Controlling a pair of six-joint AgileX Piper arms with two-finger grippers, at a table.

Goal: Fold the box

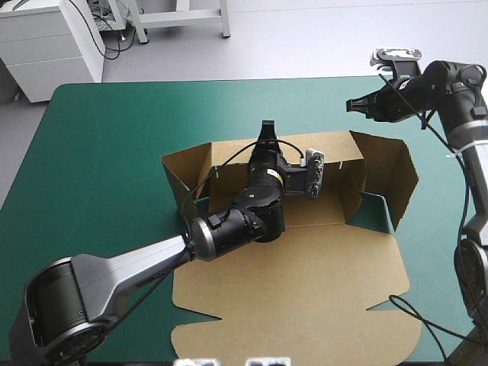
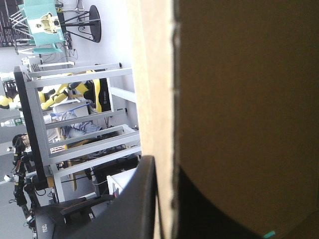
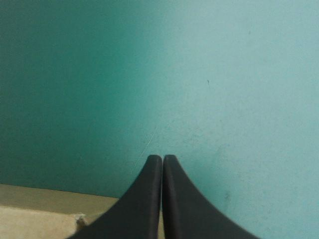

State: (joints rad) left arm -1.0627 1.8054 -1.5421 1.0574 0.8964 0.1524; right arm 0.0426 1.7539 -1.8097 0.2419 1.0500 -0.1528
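The teal-green cover point(image 1: 99, 152) is bearing the box point(image 1: 305, 290) at its middle, tray lying left to right, flat lid pointing nearward. The left gripper point(image 1: 268, 131) is stretching across the tray, clamping the box's far wall. Past the box's far right corner the right gripper point(image 1: 352, 104) is hovering, fingers closed.

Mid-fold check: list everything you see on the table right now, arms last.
box: one, brown, mid-table; far walls raised, lid flat toward the near edge.
table cover: one, teal-green, beneath the box.
left gripper: one, black, shut on the box's far wall.
right gripper: one, black, shut and empty, near the table's far right corner, apart from the box.
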